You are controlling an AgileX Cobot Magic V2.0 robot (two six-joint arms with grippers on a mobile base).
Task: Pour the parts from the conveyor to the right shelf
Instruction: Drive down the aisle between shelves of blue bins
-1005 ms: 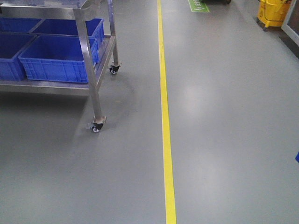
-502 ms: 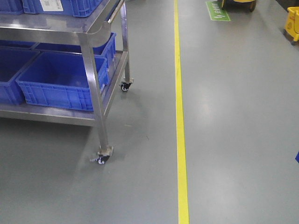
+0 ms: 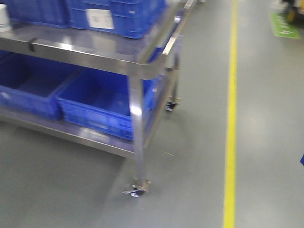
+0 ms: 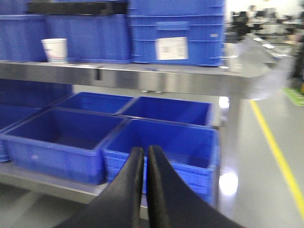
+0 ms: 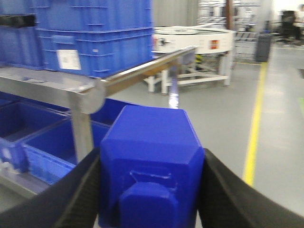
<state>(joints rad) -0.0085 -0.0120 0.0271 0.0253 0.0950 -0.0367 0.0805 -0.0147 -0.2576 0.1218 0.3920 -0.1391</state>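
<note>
A bright-blue block, one of the parts (image 5: 149,161), fills the right wrist view with its stud facing the camera. My right gripper (image 5: 149,156) is shut on it, a black finger pressed to each side. My left gripper (image 4: 144,152) is shut with nothing between its fingers and points at the lower bins. The right shelf (image 3: 85,54) is a steel rack on casters with deep-blue bins (image 3: 95,109) on both tiers. It also shows in the left wrist view as the shelf (image 4: 166,78) and in the right wrist view as the shelf (image 5: 61,88). The conveyor shows far behind in the right wrist view.
A white paper cup (image 4: 54,50) stands on the upper tier beside labelled blue bins (image 4: 175,33). A yellow floor line (image 3: 231,118) runs right of the rack's corner post and caster (image 3: 137,190). The white round-ended conveyor on legs (image 5: 194,40) stands far behind.
In the front view the rack has grown larger and shifted right and down. Its upper tier and labelled bin now show, and the yellow line has slid right.
</note>
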